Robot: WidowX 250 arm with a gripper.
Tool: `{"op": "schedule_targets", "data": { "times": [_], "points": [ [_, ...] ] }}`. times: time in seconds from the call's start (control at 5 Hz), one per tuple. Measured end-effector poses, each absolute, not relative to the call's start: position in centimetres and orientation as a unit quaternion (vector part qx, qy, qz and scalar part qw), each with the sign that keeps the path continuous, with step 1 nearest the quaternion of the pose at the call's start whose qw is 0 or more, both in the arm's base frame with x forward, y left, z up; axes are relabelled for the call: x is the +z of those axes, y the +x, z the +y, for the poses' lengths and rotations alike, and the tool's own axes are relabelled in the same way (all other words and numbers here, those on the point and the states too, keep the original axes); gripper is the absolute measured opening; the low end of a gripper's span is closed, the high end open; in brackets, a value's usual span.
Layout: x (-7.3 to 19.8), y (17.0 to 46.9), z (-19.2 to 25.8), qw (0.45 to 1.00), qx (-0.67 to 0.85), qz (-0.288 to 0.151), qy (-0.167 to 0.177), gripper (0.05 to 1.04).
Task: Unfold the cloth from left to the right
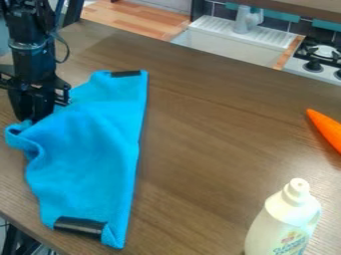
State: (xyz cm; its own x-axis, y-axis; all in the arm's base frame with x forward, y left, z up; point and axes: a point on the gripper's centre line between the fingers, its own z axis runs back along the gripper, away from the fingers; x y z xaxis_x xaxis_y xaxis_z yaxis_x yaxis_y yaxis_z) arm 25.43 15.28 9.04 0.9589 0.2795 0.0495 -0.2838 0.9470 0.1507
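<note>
Camera view: pincer (pixel 31 118) at 9 o'clock, looks nearly closed with a pinch of the cloth's left edge. Cloth (pixel 93 144) lies folded on the counter (pixel 200 164), 8 to 9 o'clock, black strips (pixel 125 73) (pixel 80 226) at its 12 and 6. For the unfold, I'd lift just enough to free the top layer, then arc toward 3 o'clock—slow, low, even. Off-centre pinch may skew it; keep clear of the bottle (pixel 286 219) at 4 to 5—lower before release.

And down at five o'clock, the white bottle (pixel 281 214) shows a printed label (pixel 291 244), lettering perhaps too soft to read with any certainty!
</note>
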Motion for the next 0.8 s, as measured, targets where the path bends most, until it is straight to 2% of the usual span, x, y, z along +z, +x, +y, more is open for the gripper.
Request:
{"op": "schedule_targets", "data": {
  "times": [0.2, 0.4, 0.8],
  "points": [
    [8.9, 25.3, 15.3, 0.987, 0.139, -0.013, 0.074, 0.144],
    [9.5, 25.2, 14.7, 0.990, 0.129, -0.017, 0.061, 0.063],
    [12.8, 26.6, 14.3, 0.989, 0.141, -0.028, 0.034, 0.051]
  ]
}}
